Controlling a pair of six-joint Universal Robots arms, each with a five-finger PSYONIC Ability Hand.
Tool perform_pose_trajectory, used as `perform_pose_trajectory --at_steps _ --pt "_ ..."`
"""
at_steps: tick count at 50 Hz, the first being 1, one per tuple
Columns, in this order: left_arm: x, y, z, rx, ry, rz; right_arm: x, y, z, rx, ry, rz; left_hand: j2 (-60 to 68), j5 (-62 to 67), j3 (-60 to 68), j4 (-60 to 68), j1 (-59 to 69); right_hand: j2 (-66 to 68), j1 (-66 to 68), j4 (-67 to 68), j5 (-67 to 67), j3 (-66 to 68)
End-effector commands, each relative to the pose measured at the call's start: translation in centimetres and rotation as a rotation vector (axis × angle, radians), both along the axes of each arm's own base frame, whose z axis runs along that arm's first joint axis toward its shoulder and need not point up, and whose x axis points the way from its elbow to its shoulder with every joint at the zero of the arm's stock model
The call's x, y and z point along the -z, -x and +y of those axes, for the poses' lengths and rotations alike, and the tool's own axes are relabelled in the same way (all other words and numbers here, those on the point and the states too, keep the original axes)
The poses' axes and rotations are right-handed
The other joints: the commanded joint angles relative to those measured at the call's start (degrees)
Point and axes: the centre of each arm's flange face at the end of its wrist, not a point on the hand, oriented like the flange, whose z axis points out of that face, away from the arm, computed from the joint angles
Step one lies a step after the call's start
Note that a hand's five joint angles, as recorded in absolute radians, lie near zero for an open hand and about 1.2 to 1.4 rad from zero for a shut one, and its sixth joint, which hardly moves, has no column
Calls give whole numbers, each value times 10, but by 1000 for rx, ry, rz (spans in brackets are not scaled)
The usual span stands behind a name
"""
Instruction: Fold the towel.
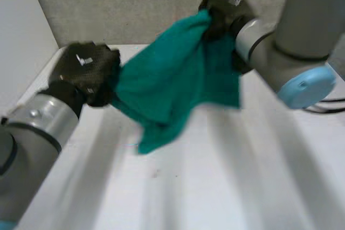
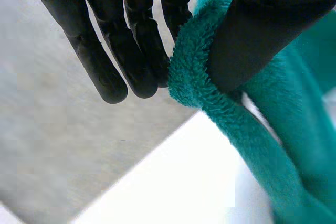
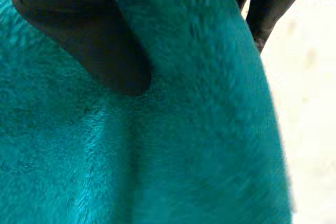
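1. You had the towel (image 1: 172,84) held up over the table (image 1: 242,176), bunched between both hands. I judged this a lift-and-spread step.
2. Your left hand (image 1: 86,71) pinched one edge between thumb and fingers. Your right hand (image 1: 223,12) pinched an upper corner (thumb in front).
3. The next move called for pulling it taut, then laying it flat.
4. Folds hid the lower corners, and the right fingers probably closed behind the cloth.
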Motion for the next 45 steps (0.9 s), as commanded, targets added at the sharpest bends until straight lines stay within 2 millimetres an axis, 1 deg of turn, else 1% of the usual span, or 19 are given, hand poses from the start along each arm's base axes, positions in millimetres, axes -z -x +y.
perform_pose_trajectory --at_steps 1,3,4,8,11,12,16,17,18,19,20,22,24,27,28,31,33,38,45 --pt "18 12 53 102 -316 187 -23 1 19 -88 112 117 114 151 118 116 147 125 245 119 147 126" --pt "23 13 62 116 -361 205 -12 -5 32 -129 80 168 114 151 118 116 147 125 245 119 147 126" --pt "30 13 69 122 -400 207 3 -7 42 -152 35 236 114 151 118 116 147 125 245 119 147 126" --pt "51 10 75 114 -458 179 43 -5 59 -190 -65 412 114 151 118 116 147 125 245 119 147 126" --pt "62 11 75 111 -478 165 74 6 61 -165 -133 505 114 151 118 116 147 125 245 119 147 126" --pt "73 11 76 109 -509 147 81 9 61 -155 -141 526 114 151 118 116 147 125 245 119 147 126" --pt "89 11 79 102 -559 111 95 14 63 -130 -149 562 114 151 118 116 147 125 245 119 147 126" --pt "96 11 81 101 -582 92 102 17 66 -127 -155 589 57 94 61 59 90 125 245 119 147 126" --pt "100 12 82 105 -595 81 104 20 69 -128 -147 613 -70 -33 -66 -68 -37 125 245 119 147 126" --pt "102 14 86 125 -602 72 101 24 73 -130 -128 633 -251 -214 -247 -249 -218 125 245 119 147 126" --pt "102 14 86 125 -602 72 101 24 73 -130 -128 633 -253 -216 -249 -251 -220 125 245 119 147 126" --pt "99 17 86 145 -586 70 94 30 82 -143 -86 672 -471 -434 -467 -469 -438 125 245 119 147 126" --pt "90 19 77 140 -545 95 88 33 87 -145 -51 686 -547 -510 -543 -545 -514 125 245 119 147 126" --pt "70 22 54 122 -449 143 77 36 93 -142 0 687 -562 -525 -558 -560 -529 125 245 119 147 126" --pt "61 21 38 100 -391 166 74 37 94 -143 12 684 -566 -529 -562 -564 -533 125 245 119 147 126" --pt "51 21 13 73 -304 187 57 39 105 -166 94 656 -567 -530 -563 -565 -534 125 245 119 147 126" --pt "44 22 -7 61 -225 192 54 39 108 -178 114 648 -567 -530 -563 -565 -534 125 245 119 147 126" --pt "64 43 -32 138 -209 118 31 41 129 -255 236 586 -571 -534 -567 -569 -538 125 245 119 147 126" --pt "112 69 -38 328 -381 22 8 47 147 -284 324 536 -569 -532 -565 -567 -536 125 245 119 147 126"
